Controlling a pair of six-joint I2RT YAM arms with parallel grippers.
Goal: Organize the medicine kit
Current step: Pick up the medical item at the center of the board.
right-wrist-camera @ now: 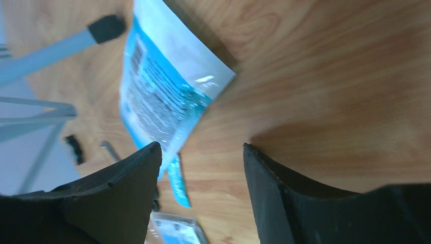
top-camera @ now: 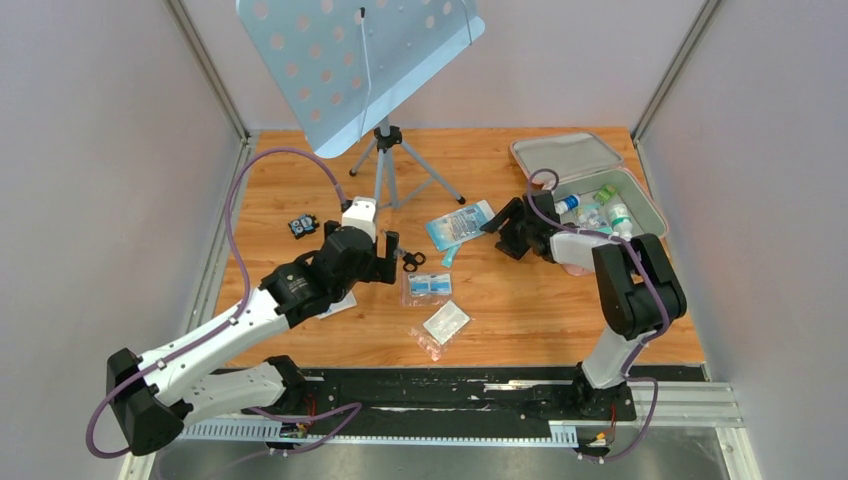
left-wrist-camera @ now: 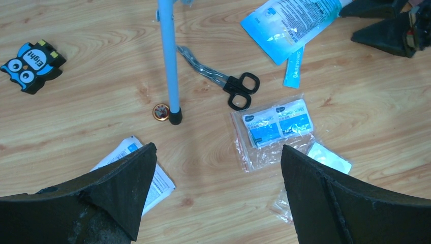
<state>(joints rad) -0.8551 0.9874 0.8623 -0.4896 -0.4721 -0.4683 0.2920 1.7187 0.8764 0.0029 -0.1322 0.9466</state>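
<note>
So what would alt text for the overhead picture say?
Two robot arms reach over a wooden table strewn with first-aid packets: the left gripper hangs open beside black scissors, the right gripper open beside a blue-and-white pouch. An open medicine case at the far right holds small bottles.

The owl-shaped blue and black piece (left-wrist-camera: 31, 66), on the left of the table, bears the word "Eight" in white. The narrow blue strip (left-wrist-camera: 294, 67) near the middle reads "SEWING". The two small blue-white packets (left-wrist-camera: 277, 122) in a clear zip bag (left-wrist-camera: 249, 152) seem to read "ALCOHOL WIPES". The print on the large blue-white pouch (left-wrist-camera: 289, 23) is too small to read.
</note>
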